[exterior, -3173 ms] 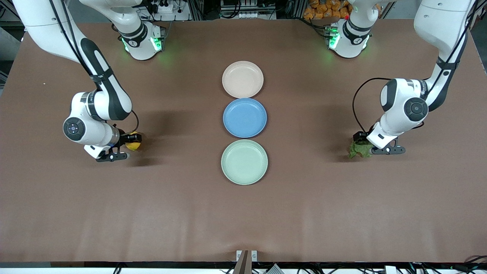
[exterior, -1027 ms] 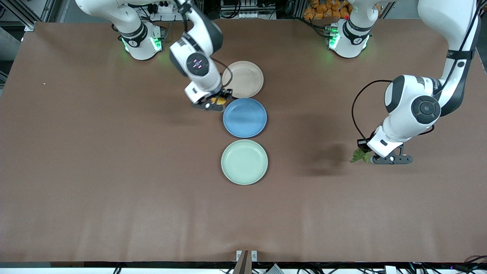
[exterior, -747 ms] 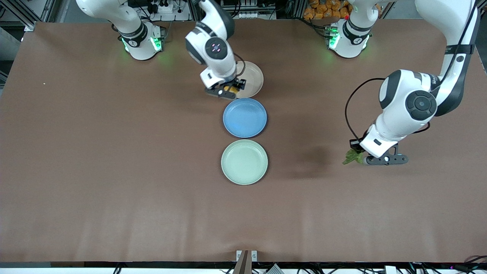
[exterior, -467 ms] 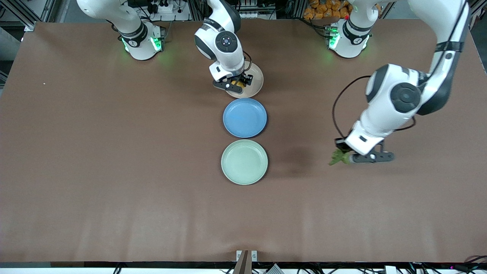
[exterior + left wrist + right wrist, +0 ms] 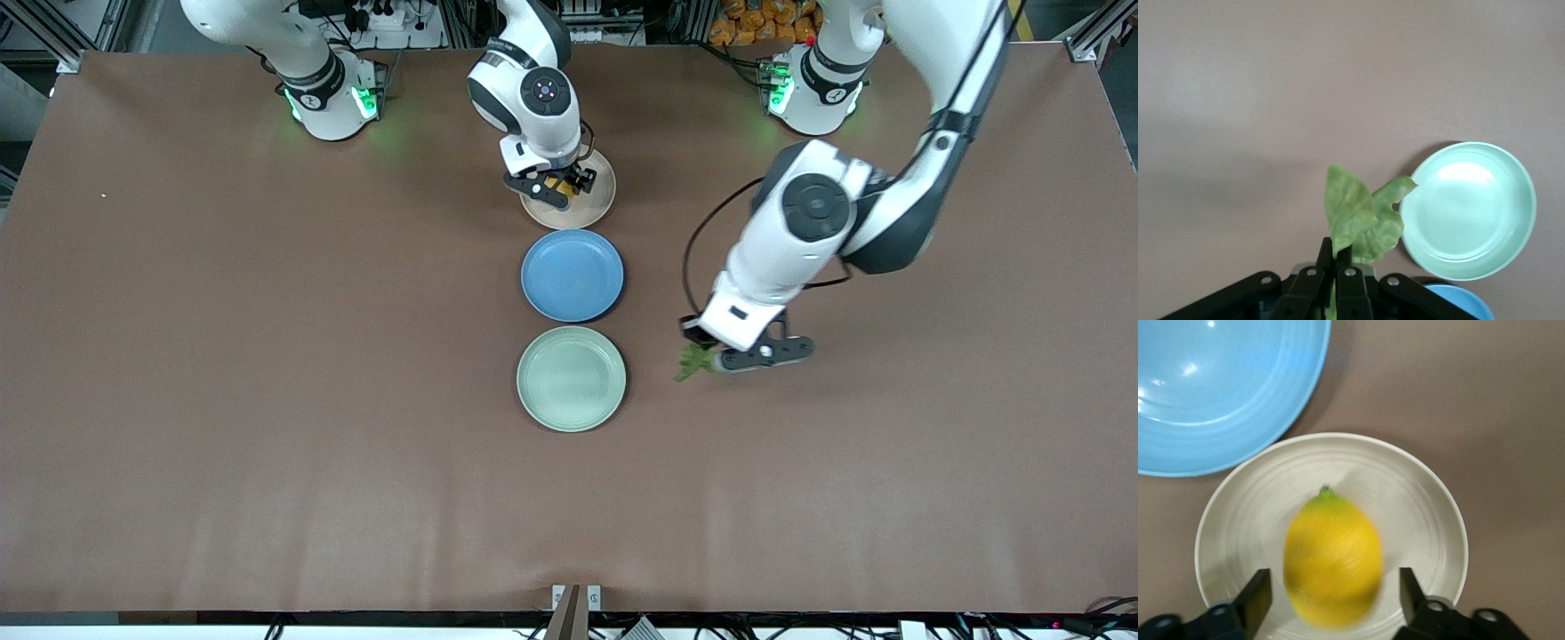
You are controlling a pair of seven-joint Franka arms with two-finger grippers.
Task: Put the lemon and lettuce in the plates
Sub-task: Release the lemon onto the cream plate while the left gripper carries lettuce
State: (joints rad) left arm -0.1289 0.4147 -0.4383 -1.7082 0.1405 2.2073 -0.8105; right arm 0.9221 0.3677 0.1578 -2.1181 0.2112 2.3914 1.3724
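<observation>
Right gripper [image 5: 553,184]: over the beige-pink plate [image 5: 594,203]; your fingers [image 5: 1255,597] stand spread wide, with a gap on both sides of the lemon [image 5: 1332,559], so nothing is clamped.
Lemon: it looks blurred in the right wrist view, lying in or dropping into the beige-pink plate; you cannot tell if it has settled. The plate stands toward the robots' edge of the table, midway between the two ends.
Lemon handling: likely firm, smooth and rounded, so expect it to roll inside the rim. If you must retake it, close across its short middle, not on the pointed tip.
Left gripper [image 5: 711,357]: over bare table just beside the mint green plate [image 5: 571,379], on the side toward the left arm's end; the fingers are pinched together on the lettuce [image 5: 1359,220].
Lettuce: hanging from the fingertips by its base, the leaf standing free of the table and its tip near the mint plate's rim.
Lettuce handling: probably very light, limp and easily torn; it may cling to a finger when you let go. Hold it at the thicker base and lower it close to the plate.
Blue plate [image 5: 571,275]: between the other two; no part of your task.
Remaining: the lettuce is not yet over its plate.
</observation>
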